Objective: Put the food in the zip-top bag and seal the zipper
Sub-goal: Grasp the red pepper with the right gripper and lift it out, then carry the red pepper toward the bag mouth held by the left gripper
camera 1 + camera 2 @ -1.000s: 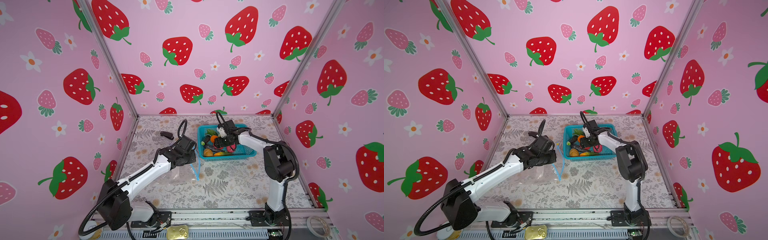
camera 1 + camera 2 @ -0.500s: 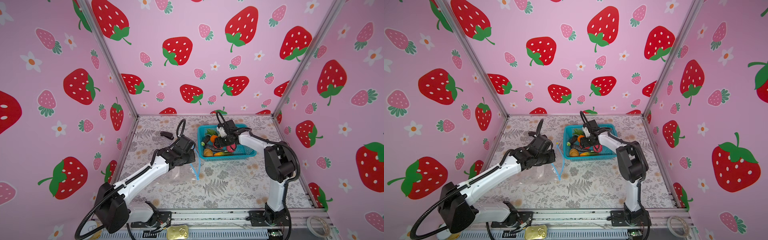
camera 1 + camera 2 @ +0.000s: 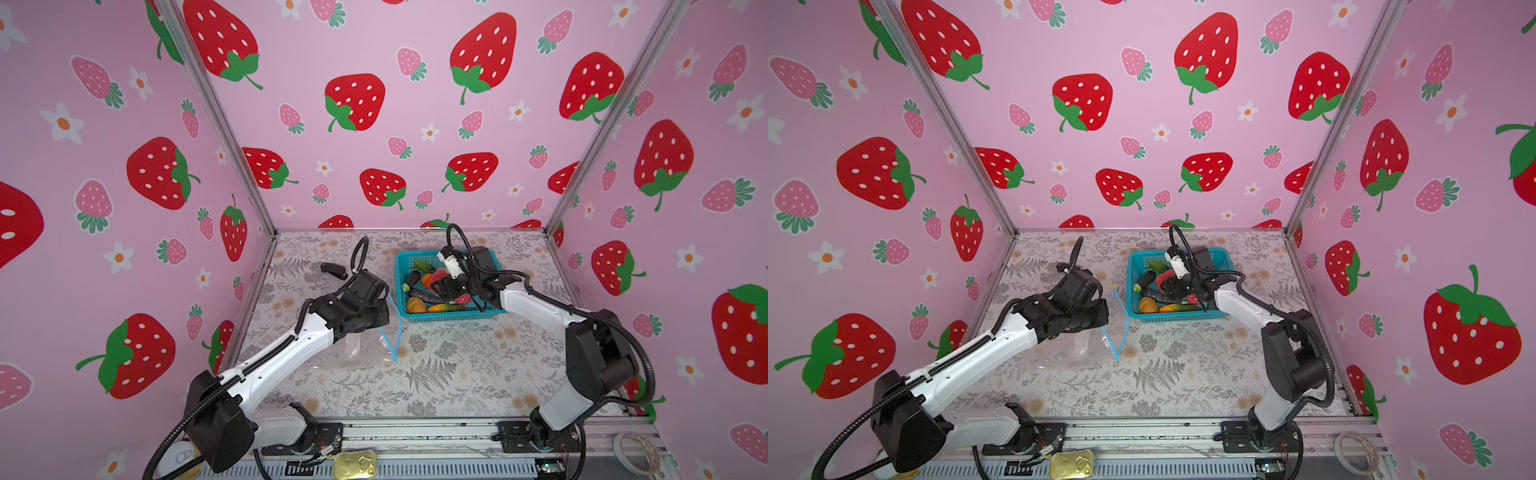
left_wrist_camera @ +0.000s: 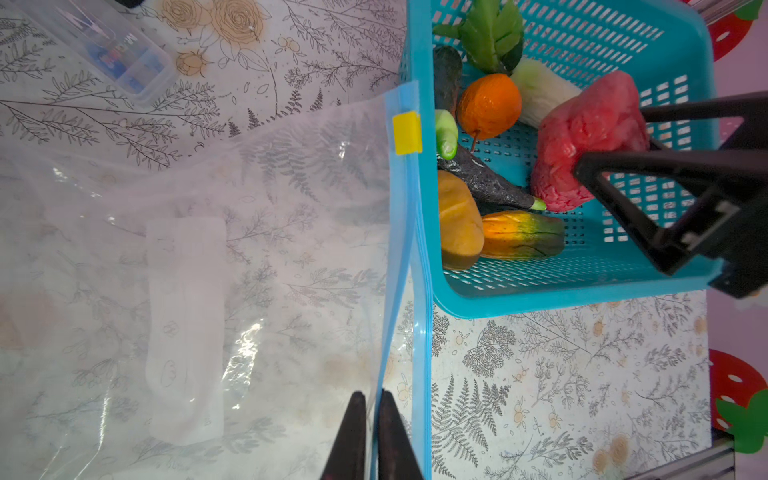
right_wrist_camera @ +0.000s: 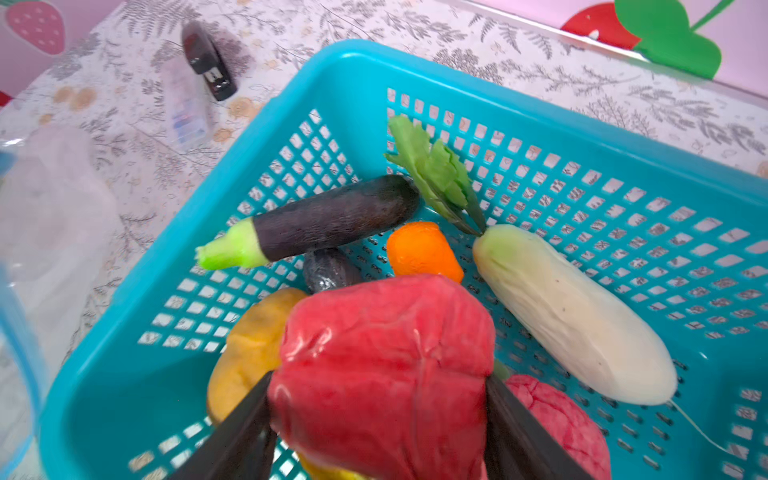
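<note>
The zip-top bag (image 3: 353,349) lies crinkled and clear on the table, left of the teal basket. My left gripper (image 4: 373,401) is shut on the upper lip of its mouth, beside the light-blue zipper (image 4: 401,249), which carries a yellow slider (image 4: 407,132). My right gripper (image 5: 380,415) is shut on a red-pink lump (image 5: 386,353) and holds it over the rest of the food in the basket. That food is an orange (image 5: 424,253), a white radish (image 5: 569,316), a dark eggplant (image 5: 332,220), a yellow-orange piece (image 5: 249,345) and another red-pink lump (image 5: 557,419).
The teal basket (image 3: 449,318) stands at the back, its left wall touching the bag's mouth. A black stapler (image 3: 333,271) and a small clear box (image 5: 185,108) lie at the back left. A tin (image 3: 355,465) and a tape roll (image 3: 636,451) sit on the front rail.
The right jaws have narrowed slightly on the red-pink lump in the basket. The left arm has shifted a little and still grips the bag's edge.
</note>
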Controlling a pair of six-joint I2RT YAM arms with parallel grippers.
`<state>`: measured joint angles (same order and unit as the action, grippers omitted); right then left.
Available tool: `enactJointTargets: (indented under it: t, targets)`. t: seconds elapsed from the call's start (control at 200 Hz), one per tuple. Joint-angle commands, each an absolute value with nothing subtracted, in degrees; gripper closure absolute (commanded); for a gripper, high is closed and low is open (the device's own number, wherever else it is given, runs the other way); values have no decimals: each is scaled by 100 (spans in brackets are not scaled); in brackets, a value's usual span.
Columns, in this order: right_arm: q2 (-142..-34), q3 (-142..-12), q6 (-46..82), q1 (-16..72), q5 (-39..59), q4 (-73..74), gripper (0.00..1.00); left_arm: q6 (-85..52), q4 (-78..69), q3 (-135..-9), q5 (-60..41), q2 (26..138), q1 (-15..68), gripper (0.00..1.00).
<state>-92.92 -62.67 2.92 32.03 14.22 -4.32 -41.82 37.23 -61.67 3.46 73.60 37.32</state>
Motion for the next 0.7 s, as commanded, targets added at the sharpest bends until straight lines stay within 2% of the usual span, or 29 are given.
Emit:
enactJointTargets:
  t: [0.0,0.3,0.695]
  targets:
    - [-8760,-5824,-143,3315,2067,606,29,-4175,3843,-6448,201,7293,3704,88]
    - [-7931,-4749,-290,3915,2726,2007,32,-4201,3895,-6635,4,7355,3709,89]
    - [-7607,-4306,-493,4585,3109,2261,33,-4230,3969,-6742,-27,7286,3710,89]
